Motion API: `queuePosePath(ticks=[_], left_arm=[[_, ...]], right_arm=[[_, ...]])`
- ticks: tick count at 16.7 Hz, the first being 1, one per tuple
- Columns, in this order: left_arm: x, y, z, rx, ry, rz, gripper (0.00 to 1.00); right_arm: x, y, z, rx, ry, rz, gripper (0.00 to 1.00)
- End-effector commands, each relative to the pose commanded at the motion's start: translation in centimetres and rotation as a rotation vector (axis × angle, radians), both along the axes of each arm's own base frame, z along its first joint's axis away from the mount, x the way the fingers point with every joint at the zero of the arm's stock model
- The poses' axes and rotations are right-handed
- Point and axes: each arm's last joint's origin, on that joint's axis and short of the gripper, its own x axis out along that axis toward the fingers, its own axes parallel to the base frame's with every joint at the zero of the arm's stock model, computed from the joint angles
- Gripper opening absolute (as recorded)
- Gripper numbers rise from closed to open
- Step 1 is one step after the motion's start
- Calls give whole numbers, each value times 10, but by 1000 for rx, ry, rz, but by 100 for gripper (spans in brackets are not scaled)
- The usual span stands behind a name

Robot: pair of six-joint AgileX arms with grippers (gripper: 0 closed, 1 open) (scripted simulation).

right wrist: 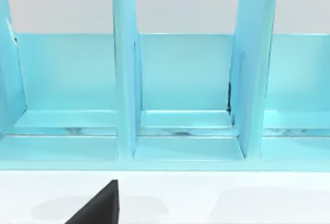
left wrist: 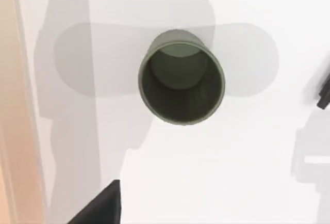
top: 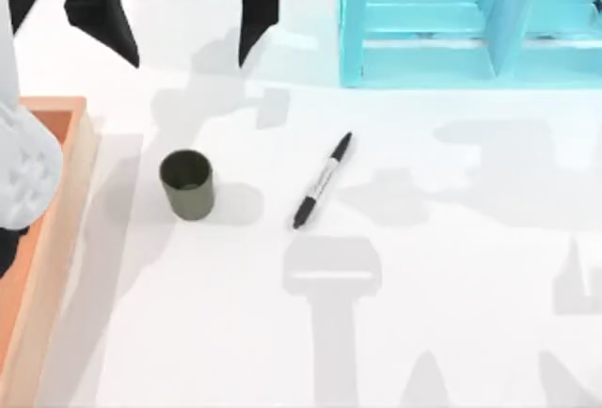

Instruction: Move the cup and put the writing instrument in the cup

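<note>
At the far left edge of the top view lies a wooden tray [top: 58,201] with an orange-brown floor and paler rim, partly covered by the pale body of the left arm [top: 21,159]. Just right of the tray, in the left-centre of the frame, the cup [top: 187,183] stands upright on the white tabletop [top: 451,333]. It is a small, plain, dark olive-grey cylinder with no handle and an open mouth. In the left wrist view the cup [left wrist: 181,78] sits a little above the middle of the frame, seen from above so that its dark interior and floor show.

Above the cup, in the upper left of the top view, the left gripper [top: 183,43] hangs with its two black fingers spread wide apart, holding nothing, tips pointing toward the lower edge of the frame.

Right of the cup and apart from it, near the middle of the top view, the marker [top: 323,180] lies flat on the tabletop. It is slim, black at both ends with a grey-white labelled middle, and it runs diagonally from lower left to upper right.

In the upper right stands a light blue rack [top: 470,23] with upright dividers. The right wrist view faces the rack [right wrist: 180,95] head-on; whether the right gripper is open or closed cannot be told.
</note>
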Motion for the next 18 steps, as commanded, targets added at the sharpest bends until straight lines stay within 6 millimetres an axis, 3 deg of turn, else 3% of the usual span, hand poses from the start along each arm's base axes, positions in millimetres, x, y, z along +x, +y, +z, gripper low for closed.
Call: queuePosePath(ticks=[6,7,9,11,13,18], left_arm=[[-5,3,9,3,7,0,100],[14,-2,15,-82,-195,10,100],[13,-8,14,-75,-203,-8,100],[12,-28,7,-54,-218,-65,100],[12,-51,-12,-17,-207,-130,100],[-2,-106,-87,109,-104,-298,100]], right_arm=[[0,0,0,0,0,0,100],[0,0,0,0,0,0,100],[0,0,0,0,0,0,100],[0,0,0,0,0,0,100],[0,0,0,0,0,0,100],[0,0,0,0,0,0,100]])
